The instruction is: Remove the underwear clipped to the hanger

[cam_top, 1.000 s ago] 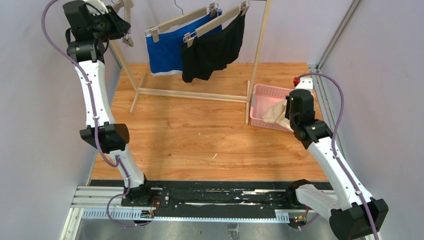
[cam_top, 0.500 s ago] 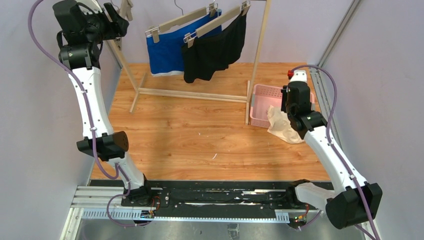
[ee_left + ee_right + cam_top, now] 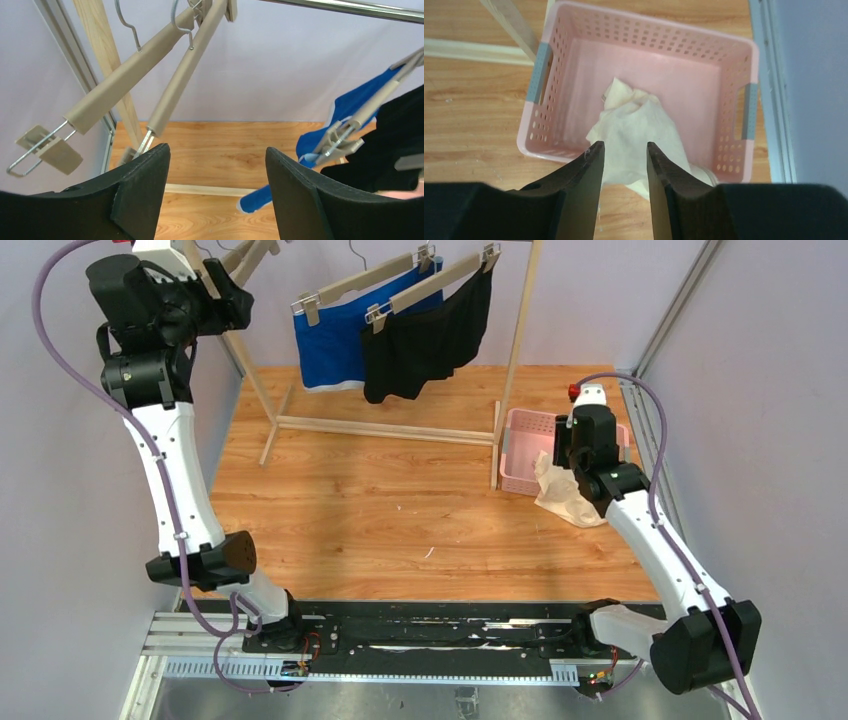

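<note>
Blue underwear [image 3: 335, 340] and black underwear [image 3: 425, 340] hang clipped to two hangers on the rack, seen at the right as blue [image 3: 350, 107] and black [image 3: 400, 140] in the left wrist view. Cream underwear [image 3: 565, 495] lies over the near rim of the pink basket [image 3: 520, 440], partly on the floor. My right gripper [image 3: 624, 150] hovers above that cream underwear [image 3: 634, 125], open, holding nothing. My left gripper [image 3: 218, 160] is open and empty at the rack's left end [image 3: 238, 302], below two bare hangers [image 3: 125, 85].
The wooden rack's left leg [image 3: 255, 380] and bottom rail [image 3: 385, 430] stand close to my left arm. A loose clip [image 3: 47, 150] dangles from one bare hanger. The basket's rim [image 3: 649, 25] sits beside the rack's right post [image 3: 515, 350] and the right wall frame.
Both grippers opened. The right one let the cream underwear drop onto the basket's near rim and rose a little. The left arm pulled back left from the bare hanger.
</note>
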### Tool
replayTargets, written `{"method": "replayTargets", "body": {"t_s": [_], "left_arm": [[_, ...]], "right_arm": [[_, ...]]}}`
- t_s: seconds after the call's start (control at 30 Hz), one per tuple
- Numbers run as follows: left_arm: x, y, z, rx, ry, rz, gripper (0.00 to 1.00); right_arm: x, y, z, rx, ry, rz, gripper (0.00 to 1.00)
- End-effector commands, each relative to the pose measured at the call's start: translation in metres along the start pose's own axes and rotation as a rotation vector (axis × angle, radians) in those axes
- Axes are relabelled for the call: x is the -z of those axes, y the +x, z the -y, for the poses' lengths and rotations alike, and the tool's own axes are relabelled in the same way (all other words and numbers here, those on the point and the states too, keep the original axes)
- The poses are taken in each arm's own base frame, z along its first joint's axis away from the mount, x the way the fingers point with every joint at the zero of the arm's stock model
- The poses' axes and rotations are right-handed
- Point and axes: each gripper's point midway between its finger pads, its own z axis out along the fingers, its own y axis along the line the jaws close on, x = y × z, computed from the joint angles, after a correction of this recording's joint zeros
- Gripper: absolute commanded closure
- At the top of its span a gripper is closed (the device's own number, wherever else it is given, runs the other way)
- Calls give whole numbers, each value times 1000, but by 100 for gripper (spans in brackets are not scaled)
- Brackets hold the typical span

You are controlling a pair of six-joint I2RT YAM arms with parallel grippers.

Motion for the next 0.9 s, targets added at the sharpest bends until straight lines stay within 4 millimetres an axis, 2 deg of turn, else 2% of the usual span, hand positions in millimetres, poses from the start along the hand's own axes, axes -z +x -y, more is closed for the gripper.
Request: {"method": "replayTargets", "body": {"t_s": [0.0,0.1,0.17,0.3,0.37,0.43,0.5,0.63,0.7,0.87], "left_arm": [[24,-6,3,-44,-15,17,21],[34,-7,10,-42,5,21,21],[41,-9,22,-35,56,26,21],[47,-3,41,-36,136,12,19],[47,1,48,-49,158,2,18],[43,6,54,-52,175,-15,16],[38,11,60,-55,199,-28,13],[28,15,70,-72,238,-40,0],[24,13,76,-76,263,-38,2],[17,9,82,-67,281,-31,2]], "right_arm": [[-15,47,-6,31,-32,-138,57],[-28,57,-13,43,-53,-184,49],[-35,61,-18,43,-64,-213,44],[-47,76,-21,41,-54,-278,37],[-50,83,-20,36,-34,-307,37],[-52,89,-17,31,-10,-327,43],[-54,94,-13,31,14,-350,54],[-53,101,-10,33,35,-375,87],[-53,102,-9,29,39,-383,99],[-50,93,-9,13,36,-368,99]]}}
